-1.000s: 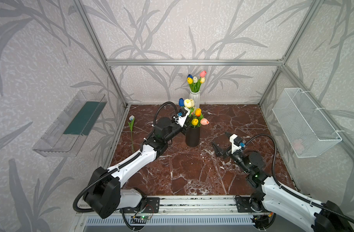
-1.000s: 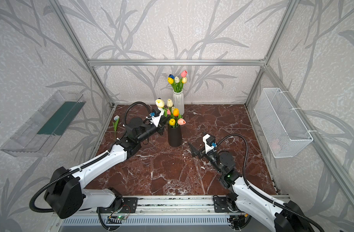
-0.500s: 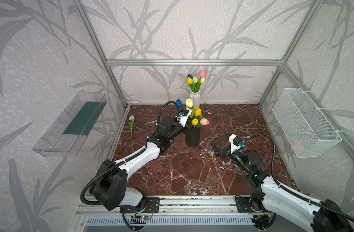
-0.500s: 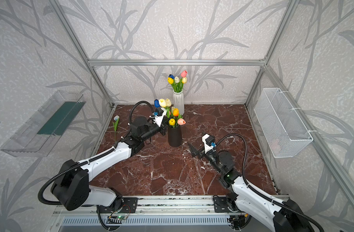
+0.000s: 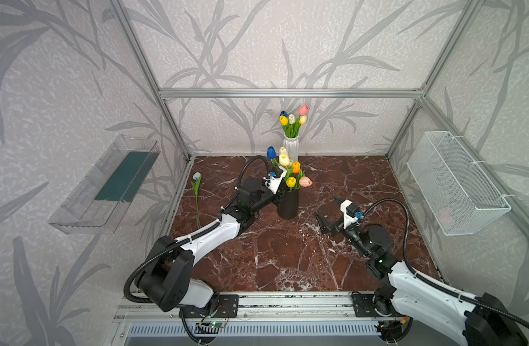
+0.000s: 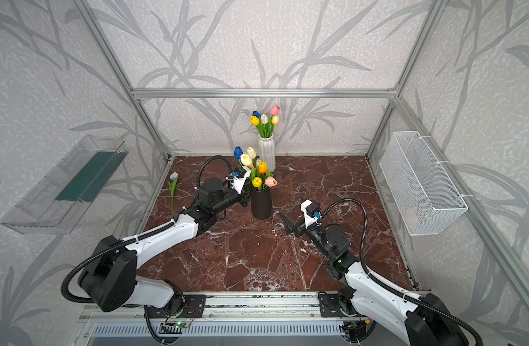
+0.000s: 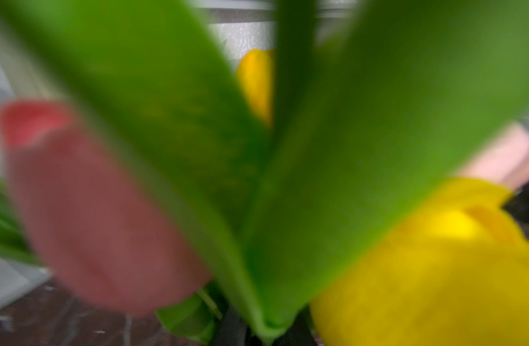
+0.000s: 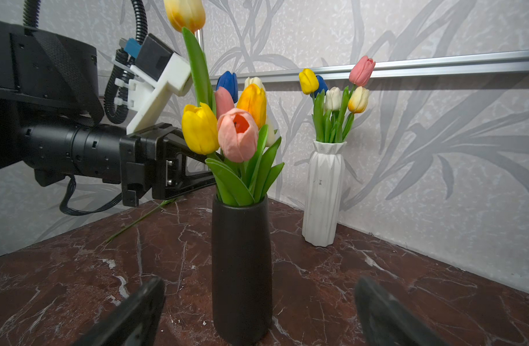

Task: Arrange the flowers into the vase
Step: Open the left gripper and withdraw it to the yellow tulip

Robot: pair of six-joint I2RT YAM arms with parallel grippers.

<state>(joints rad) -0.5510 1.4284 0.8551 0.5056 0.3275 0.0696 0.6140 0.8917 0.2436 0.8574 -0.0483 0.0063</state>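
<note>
Up at the black vase (image 5: 288, 203) my left claw (image 8: 201, 169) is buried in the flowers (image 8: 237, 134), probably seating one (grip hidden, can't tell), right claw (image 5: 329, 213) wide, empty; stray tulip (image 5: 196, 176) on the worktop (image 5: 287, 263) next.

> where did the tulips (image 5: 290, 181) end up?

> a bunch stands upright in the black vase (image 5: 288, 206) mid-table: yellow, pink, orange, blue and cream heads. one pale blue tulip (image 5: 197, 176) lies flat at the far left, head pointing away

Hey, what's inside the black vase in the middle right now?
Inside the tall matte black vase: artificial tulips with yellow, pink, orange, blue and cream heads and green leaves, all standing above the rim. Their lower stems are hidden by the opaque wall.
</note>
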